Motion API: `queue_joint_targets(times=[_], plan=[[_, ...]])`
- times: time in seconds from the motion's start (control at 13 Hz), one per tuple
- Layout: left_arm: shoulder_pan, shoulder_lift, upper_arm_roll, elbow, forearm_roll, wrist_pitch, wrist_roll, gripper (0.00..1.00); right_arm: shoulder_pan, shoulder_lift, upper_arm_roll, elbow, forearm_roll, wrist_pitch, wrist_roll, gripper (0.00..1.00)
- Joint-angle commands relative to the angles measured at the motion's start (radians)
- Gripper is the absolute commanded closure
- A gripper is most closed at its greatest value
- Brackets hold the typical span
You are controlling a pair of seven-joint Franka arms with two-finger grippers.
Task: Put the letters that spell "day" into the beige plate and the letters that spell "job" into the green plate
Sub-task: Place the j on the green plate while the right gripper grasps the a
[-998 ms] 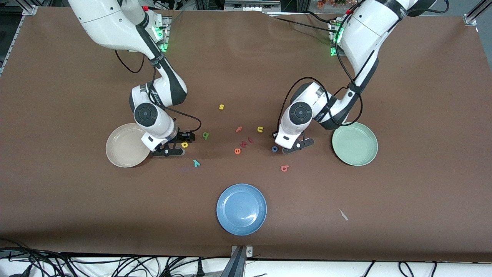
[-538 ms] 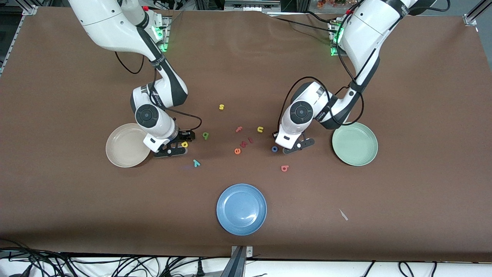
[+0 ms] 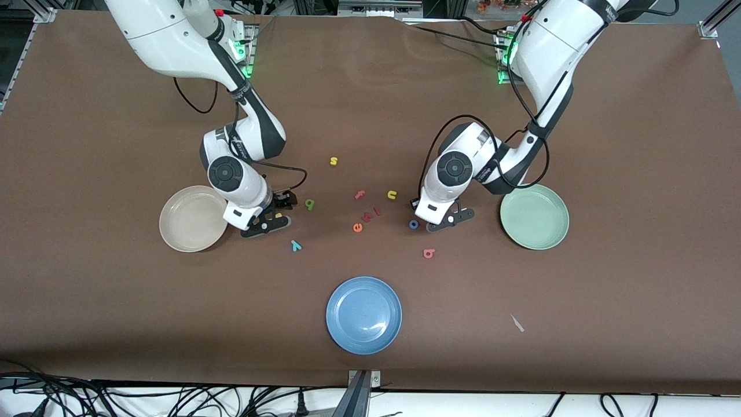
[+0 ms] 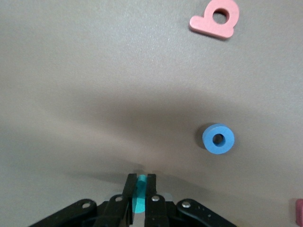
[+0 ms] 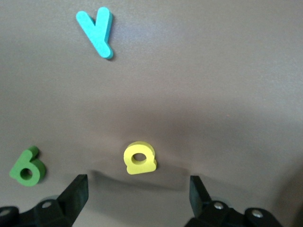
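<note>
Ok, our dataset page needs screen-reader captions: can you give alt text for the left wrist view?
The left gripper, jaws shut on a teal foam letter, hangs over the brown table. A blue o lies flat on the table ahead of it, and a salmon b lies past that.

We see a plain brown table [image 3: 637, 174] carrying a cream-beige plate [image 3: 188, 223], a pale mint-green plate [image 3: 535, 223] and a blue plate [image 3: 363, 314]. Near the beige plate lie a yellow a [image 5: 138, 158], a dark green d [image 5: 27, 167] and a teal y [image 5: 97, 32]; near the green one, a blue o [image 4: 218, 139] and a salmon b [image 4: 214, 19].
</note>
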Motion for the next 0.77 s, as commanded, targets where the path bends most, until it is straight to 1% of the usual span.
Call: queue_joint_targets(times=[0.0,0.38,0.54,0.69], plan=[[0.016,-0.055,-0.003,-0.002,0.041,-0.069,-0.011,1.00,-0.009,0.029,0.007,0.048,0.012,-0.040,-0.073,0.05],[0.055,-0.137,-0.011,0.004,0.030,-0.204,0.093,1.00,-0.013,0.033,0.005,0.059,0.012,-0.052,-0.138,0.09],[0.088,-0.166,-0.011,0.012,0.029,-0.256,0.182,1.00,-0.013,0.035,0.005,0.059,0.014,-0.052,-0.162,0.13],[0.107,-0.189,-0.009,0.012,0.029,-0.296,0.268,1.00,-0.010,0.035,0.005,0.059,0.012,-0.052,-0.161,0.20]])
